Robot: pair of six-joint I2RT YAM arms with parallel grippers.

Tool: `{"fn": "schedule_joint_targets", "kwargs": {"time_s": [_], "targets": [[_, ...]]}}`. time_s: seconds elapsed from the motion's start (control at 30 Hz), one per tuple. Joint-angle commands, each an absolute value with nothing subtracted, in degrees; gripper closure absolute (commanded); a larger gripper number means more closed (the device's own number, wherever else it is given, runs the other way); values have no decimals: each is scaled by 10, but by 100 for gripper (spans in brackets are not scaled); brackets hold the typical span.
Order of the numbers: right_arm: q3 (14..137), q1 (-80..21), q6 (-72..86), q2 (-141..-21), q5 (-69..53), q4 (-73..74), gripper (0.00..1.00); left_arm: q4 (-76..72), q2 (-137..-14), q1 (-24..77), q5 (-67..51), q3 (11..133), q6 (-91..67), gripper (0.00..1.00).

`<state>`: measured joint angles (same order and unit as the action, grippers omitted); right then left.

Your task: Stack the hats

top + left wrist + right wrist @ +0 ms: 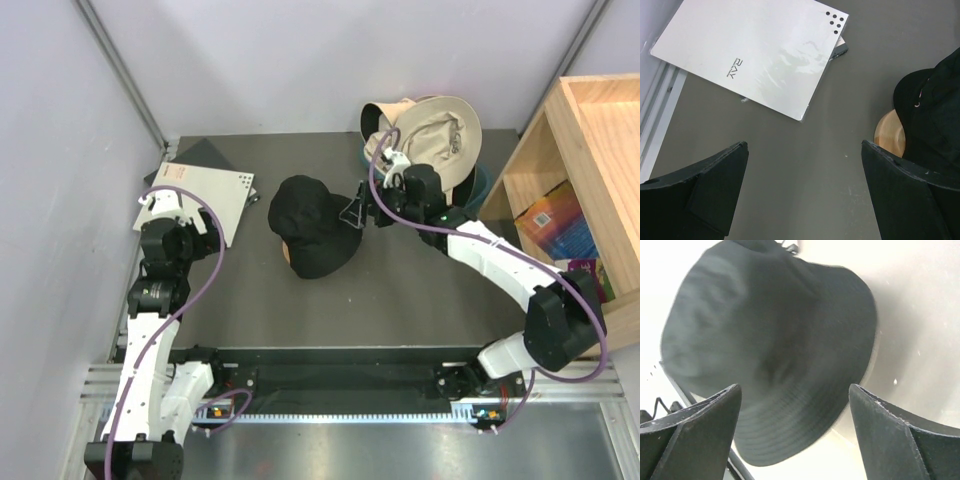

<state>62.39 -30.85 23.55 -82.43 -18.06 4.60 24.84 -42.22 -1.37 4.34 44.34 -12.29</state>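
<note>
The black bucket hat [312, 225] caps a wooden stand [888, 136]. The right gripper [355, 213] hangs spread just beside it. The left gripper [804, 147] gapes empty.

The left arm [140, 350] and right arm [490, 255] share white link shells and black joint housings. A purple cable [213, 250] loops along each. The left gripper [805, 185] and right gripper [795, 430] carry broad, matte black, wedge-shaped fingers [710, 190] with pale scuffed edges.

White booklet [215, 190] far left; wooden stand [888, 136]; wooden shelf [527, 155] far right
</note>
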Motion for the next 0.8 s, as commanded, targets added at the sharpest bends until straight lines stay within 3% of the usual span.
{"fn": "schedule_joint_targets", "kwargs": {"time_s": [0.0,0.33,0.53,0.77], "targets": [[564,-273,307,-802,-194,-32,12,229,-421,-17,48,441,-124,1],[469,-249,413,-823,-292,-202,12,227,-425,-16,45,441,-121,1],[438,-249,497,-871,-336,-328,19,228,-423,-16,50,441,-122,1],[425,-249,519,-891,-338,-347,27,229,-418,-17,54,440,-122,1]]}}
